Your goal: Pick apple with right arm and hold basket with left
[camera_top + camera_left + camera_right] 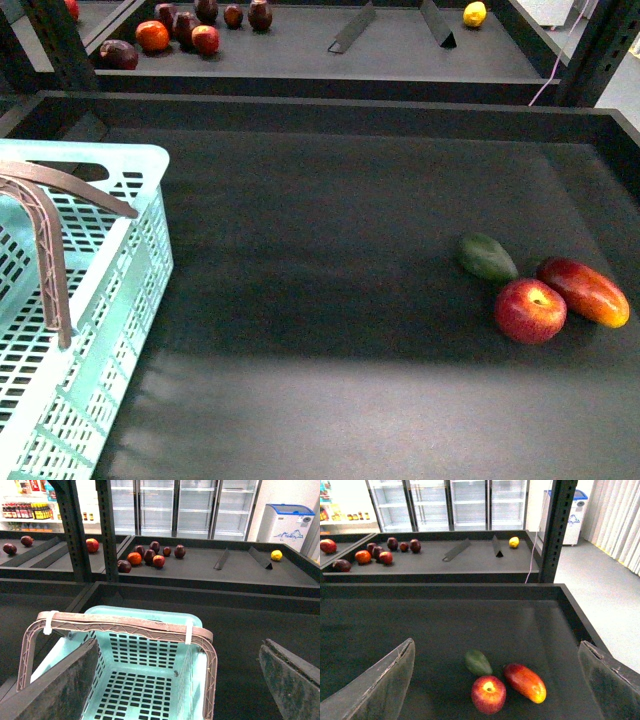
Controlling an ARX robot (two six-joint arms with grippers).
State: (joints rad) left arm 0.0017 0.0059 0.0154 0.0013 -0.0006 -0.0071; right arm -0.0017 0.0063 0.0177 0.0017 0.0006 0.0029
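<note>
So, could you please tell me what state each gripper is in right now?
Left gripper: open, empty, facing the basket.
Right gripper: open, empty, facing the apple.

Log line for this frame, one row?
left gripper: open, above basket | right gripper: open, facing apple | apple: on shelf, ungrasped | basket: unheld
</note>
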